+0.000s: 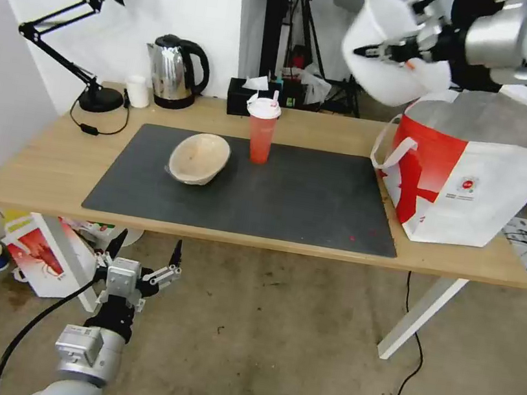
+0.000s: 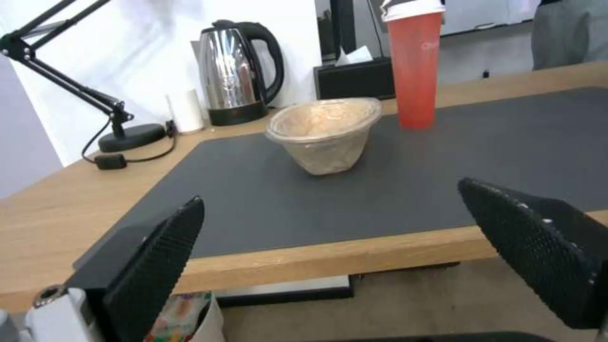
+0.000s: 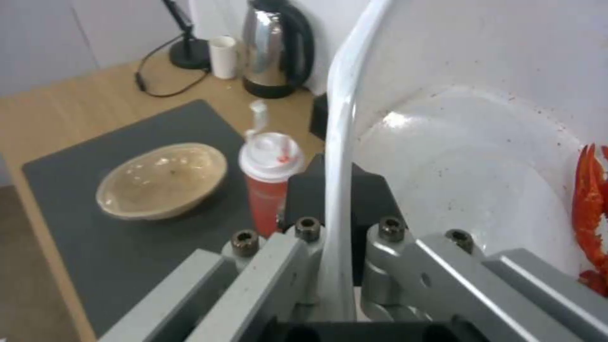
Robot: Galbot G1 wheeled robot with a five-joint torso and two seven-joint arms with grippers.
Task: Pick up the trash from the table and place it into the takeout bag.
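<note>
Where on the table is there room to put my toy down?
The dark mat is bare between the red cup and the takeout bag, and along its front edge. The wood left of the mat is free too. The back left corner is crowded with lamp, small white cup and kettle.

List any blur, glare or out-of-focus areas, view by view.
Head view: the white bowl held by the right gripper above the takeout bag is motion-smeared. Left wrist view: the kettle carries bright reflections, and the left gripper's near fingers look soft. Right wrist view: glare on the bowl's inner wall.
</note>
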